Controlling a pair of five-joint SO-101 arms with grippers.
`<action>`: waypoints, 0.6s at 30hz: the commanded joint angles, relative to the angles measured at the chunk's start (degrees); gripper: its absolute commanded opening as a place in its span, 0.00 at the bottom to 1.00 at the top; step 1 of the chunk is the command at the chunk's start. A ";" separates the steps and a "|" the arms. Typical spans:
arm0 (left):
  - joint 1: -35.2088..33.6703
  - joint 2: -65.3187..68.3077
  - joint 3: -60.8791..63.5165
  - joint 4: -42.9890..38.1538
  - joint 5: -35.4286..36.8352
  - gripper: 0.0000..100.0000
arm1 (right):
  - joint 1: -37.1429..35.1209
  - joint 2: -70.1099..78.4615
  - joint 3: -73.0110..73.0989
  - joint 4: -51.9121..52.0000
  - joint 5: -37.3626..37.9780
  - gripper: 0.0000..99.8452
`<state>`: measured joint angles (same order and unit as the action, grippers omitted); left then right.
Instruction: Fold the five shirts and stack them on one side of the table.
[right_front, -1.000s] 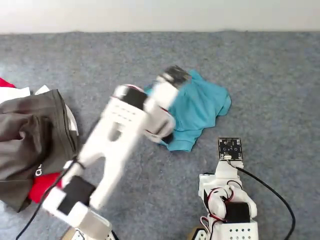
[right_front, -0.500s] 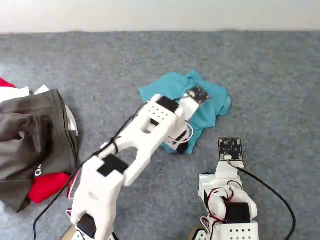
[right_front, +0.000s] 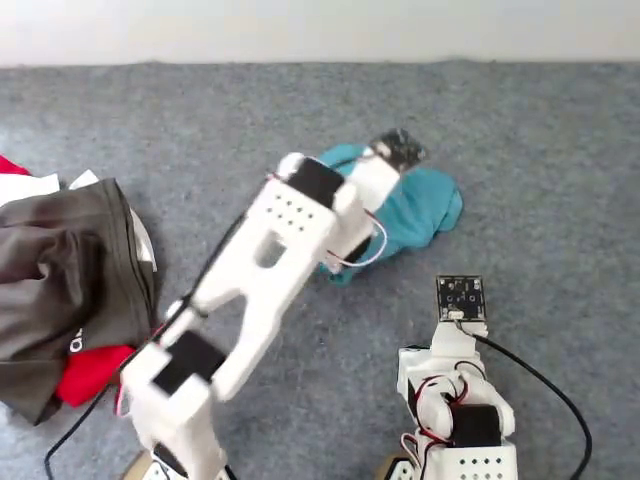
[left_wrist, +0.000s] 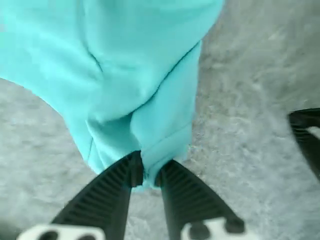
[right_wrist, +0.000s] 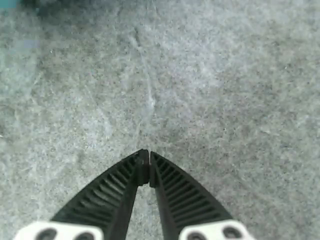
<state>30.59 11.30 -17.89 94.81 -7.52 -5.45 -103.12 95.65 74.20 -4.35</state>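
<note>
High cam: fixed overhead, looks down on the grey table (right_front: 560, 150) from the arms' side, wall strip (right_front: 320, 30) at the far edge.
Left wrist cam: close behind left end effector (left_wrist: 147, 175), facing teal shirt (left_wrist: 130, 75).
Right wrist cam: close behind right end effector (right_wrist: 149, 167), facing table.
Overlap, high and left wrist: teal shirt.

Bright, even, diffuse light; shadows faint; source unclear, perhaps overhead.
</note>
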 joint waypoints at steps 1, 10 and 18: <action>-2.20 -12.75 -2.51 0.62 0.53 0.01 | -0.04 -0.22 0.79 0.40 0.44 0.01; -18.37 -27.96 -2.59 0.53 0.26 0.01 | -0.04 -0.22 0.79 0.40 0.44 0.01; -17.67 -39.03 -2.68 -0.53 0.26 0.01 | -0.04 -0.22 0.79 0.40 0.44 0.01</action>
<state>11.08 -22.99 -17.89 95.25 -7.52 -5.45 -103.12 95.65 74.20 -4.35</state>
